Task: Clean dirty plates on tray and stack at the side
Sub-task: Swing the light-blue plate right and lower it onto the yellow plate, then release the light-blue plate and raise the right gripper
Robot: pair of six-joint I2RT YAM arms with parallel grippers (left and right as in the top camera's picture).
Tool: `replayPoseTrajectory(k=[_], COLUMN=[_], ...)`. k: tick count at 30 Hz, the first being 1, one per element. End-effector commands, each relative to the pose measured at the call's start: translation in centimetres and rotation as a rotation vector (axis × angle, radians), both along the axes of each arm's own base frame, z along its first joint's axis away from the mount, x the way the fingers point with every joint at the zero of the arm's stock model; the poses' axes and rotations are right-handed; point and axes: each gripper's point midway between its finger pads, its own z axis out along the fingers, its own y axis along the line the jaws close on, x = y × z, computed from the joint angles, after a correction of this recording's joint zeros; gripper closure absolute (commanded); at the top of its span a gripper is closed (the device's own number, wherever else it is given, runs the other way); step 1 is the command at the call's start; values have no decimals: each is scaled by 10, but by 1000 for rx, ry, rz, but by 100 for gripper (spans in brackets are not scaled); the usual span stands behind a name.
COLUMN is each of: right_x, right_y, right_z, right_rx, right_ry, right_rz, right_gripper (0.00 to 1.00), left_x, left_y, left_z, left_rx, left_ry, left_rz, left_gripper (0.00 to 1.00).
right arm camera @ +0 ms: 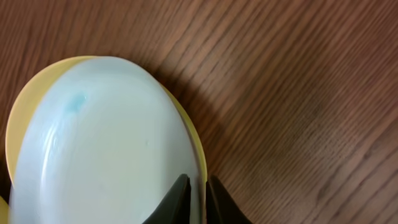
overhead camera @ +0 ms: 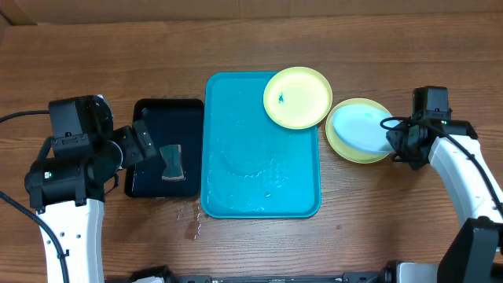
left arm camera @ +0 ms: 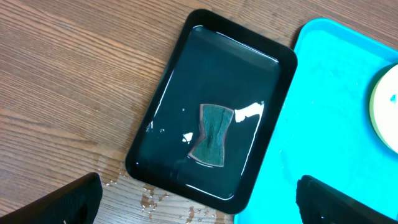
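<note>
Overhead counter [overhead camera: 102, 47]: brown wood, carrying everything below.
Tray [overhead camera: 236, 181]: turquoise, in the middle of the counter, wet and bare but for one plate at its far right corner.
Black tray [overhead camera: 149, 118]: just left of the tray, with shallow water in it.
Dirty plate [overhead camera: 302, 102]: yellow-green, overhanging the tray's far right corner, with a small blue smudge [overhead camera: 280, 98] on it – not yet cleaned, by the look.
Light-blue plate [overhead camera: 357, 126]: right of the tray, held tilted over the bottom plate.
Bottom plate [overhead camera: 339, 147]: yellow-green, flat on the counter.
Sponge [overhead camera: 171, 162]: green, lying in the black tray.
Left pincer [left arm camera: 198, 186]: wide open, holding nothing, hovering over the black tray and sponge.
Right pincer [right arm camera: 198, 180]: nearly closed, its tips either side of the light-blue plate's rim, pinching it as far as I can tell.
Progress: the second of three plates is being stacked at the side – what's left, I judge, is to let go of the light-blue plate, wipe the smudged one and add it on top.
</note>
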Motion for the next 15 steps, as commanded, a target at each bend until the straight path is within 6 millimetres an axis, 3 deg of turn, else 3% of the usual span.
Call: replayPoseTrajectory(k=[1,8,11,15], right_x=[0,5,8,29], right_y=[-1,14,22,47], right_z=[-1,-2,-1,9], right_rx=[-12,71,92,100], right_ry=[-16,-42,-52,-141], right_rz=[-2,31,109,410], right_gripper=[74,28,24,27], left_x=[1,1,1,1], left_y=[2,2,2,2], left_z=[6,6,6,6], left_rx=[22,22,22,22], left_ry=[-13,-13,-13,-13], left_rz=[-7,-7,-7,-7], left_gripper=[0,0,0,0])
